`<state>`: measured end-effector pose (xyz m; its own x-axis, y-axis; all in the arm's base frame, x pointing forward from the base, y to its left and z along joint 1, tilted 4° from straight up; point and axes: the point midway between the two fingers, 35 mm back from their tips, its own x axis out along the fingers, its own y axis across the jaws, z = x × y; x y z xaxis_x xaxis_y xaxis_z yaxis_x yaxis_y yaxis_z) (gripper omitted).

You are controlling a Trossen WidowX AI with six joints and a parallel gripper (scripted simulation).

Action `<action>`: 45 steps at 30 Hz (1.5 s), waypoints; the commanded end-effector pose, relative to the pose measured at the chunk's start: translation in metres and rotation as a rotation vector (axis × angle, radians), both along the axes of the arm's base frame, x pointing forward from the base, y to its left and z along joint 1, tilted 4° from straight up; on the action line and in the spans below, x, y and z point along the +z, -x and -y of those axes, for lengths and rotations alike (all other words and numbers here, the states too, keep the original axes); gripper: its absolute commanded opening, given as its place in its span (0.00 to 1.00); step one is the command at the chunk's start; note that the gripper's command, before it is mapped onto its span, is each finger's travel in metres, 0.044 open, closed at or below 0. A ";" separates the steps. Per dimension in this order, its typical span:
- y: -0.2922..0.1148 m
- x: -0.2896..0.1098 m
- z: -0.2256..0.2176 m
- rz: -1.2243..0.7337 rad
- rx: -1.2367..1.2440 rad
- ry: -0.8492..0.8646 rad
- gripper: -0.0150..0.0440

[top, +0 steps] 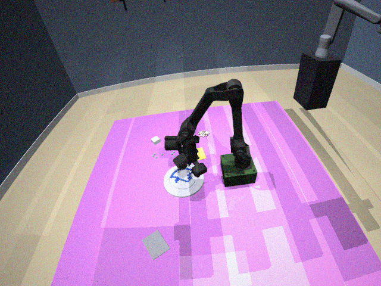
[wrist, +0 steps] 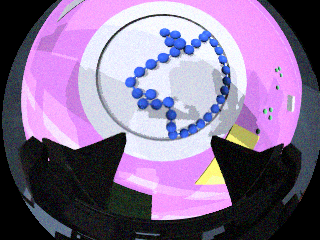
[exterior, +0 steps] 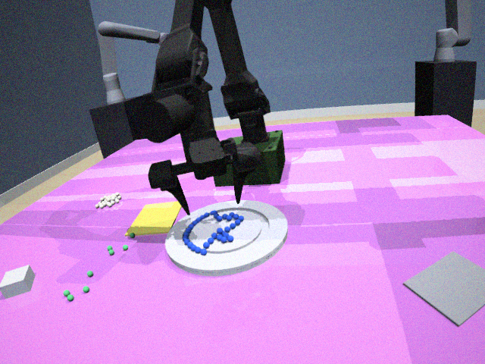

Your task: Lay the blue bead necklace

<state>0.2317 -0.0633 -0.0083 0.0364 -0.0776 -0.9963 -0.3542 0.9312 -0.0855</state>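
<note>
The gripper (exterior: 211, 207) hangs over the far edge of the round bead board (exterior: 250, 256), its jaws spread almost fully and holding nothing. The blue bead necklace (exterior: 209, 233) lies on the board: one side follows the groove in an arc, while the rest doubles back in a kink across the centre. It looks light and limp, a strand that sags and rolls instead of pushing stiffly. A pinch on one or two beads at the stray kink should serve best, dragging slowly so the seated arc stays put.
</note>
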 end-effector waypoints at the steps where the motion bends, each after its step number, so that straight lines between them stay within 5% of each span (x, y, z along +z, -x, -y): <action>1: 0.000 0.001 0.000 0.000 0.005 -0.002 1.00; 15: 0.000 0.001 0.000 0.000 0.005 -0.002 1.00; 27: -0.009 0.034 -0.007 -0.012 0.182 0.004 0.47; 45: -0.013 0.016 -0.005 -0.002 0.177 0.008 0.46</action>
<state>0.2461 -0.0586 0.0143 0.0586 -0.0803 -0.9950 -0.5098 0.8546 -0.0990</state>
